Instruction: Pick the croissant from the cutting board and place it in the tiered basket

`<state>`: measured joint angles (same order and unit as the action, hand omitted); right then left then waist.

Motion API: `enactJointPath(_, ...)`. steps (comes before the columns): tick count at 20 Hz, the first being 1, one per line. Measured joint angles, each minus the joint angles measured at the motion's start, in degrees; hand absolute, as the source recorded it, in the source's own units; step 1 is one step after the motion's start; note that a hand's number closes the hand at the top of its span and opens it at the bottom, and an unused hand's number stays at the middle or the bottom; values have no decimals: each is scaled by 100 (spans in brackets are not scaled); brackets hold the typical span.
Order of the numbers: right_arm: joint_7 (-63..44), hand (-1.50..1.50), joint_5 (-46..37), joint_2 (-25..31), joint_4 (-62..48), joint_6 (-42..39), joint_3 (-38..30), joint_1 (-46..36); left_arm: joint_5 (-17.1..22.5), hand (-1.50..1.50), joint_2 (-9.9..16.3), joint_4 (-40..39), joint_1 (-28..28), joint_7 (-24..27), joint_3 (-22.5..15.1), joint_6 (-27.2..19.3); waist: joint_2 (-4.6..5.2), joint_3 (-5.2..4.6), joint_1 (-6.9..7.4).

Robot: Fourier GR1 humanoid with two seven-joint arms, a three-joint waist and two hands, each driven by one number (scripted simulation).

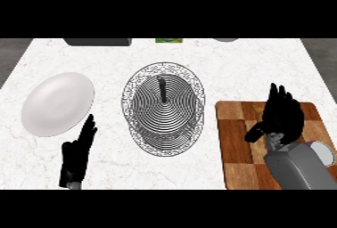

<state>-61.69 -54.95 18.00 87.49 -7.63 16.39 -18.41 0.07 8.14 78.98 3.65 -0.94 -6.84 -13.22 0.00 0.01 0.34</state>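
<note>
Croissant: not visible anywhere; if it sits on the cutting board [240,147], the right robot hand [281,116] covers it, so its heading and long axis cannot be told.

Tiered basket [163,109]: wire, round, centre of the counter [230,67], seen from above as concentric rings with a dark central post. Nothing lies in the tiers that show.

Plate [58,103]: white, left of the basket, bare.

Cutting board: wooden checker pattern, right side of the counter, just right of the basket, running to the near edge of the view. Its bare parts carry nothing but a round, pale item at the right edge, beside the grey forearm.

Right robot hand: over the middle of the board, fingers spread and pointing far, thumb out toward the left. Fingers look fairly straight; whether anything sits under the palm cannot be told. Grey forearm comes in from the near right corner.

Left robot hand [79,153]: near left, on the near side of the plate, fingers straight and together, pointing far, holding nothing, resting.

Far edge of the counter: a dark object [97,42] at left, a green item [169,40] at centre, a grey round thing [226,39] to the right, all cut off by the view.
</note>
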Motion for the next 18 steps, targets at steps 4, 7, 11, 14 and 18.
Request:
enactJointPath(4,-11,-150,-20,-99,-225,-240,-153,-6,-25,0,-2,52,74,-9,-12,24,-2,-1,-8)
enactJointPath(7,6,-150,12,-133,-283,-438,-313,-66,-52,0,37,130,101,-77,17,24,-5,-2,-12)
enactJointPath(11,108,-150,-72,-251,-488,-521,-450,0,-128,0,-36,227,155,-140,-36,-19,-3,-2,-13)
enactJointPath(14,102,-150,-145,-402,-648,-592,-559,-95,-88,0,-32,153,210,8,14,72,-4,-2,-11)
enactJointPath(18,191,-150,-178,-456,-812,-724,-752,-131,-136,0,-78,140,164,-18,39,45,-4,1,-15)
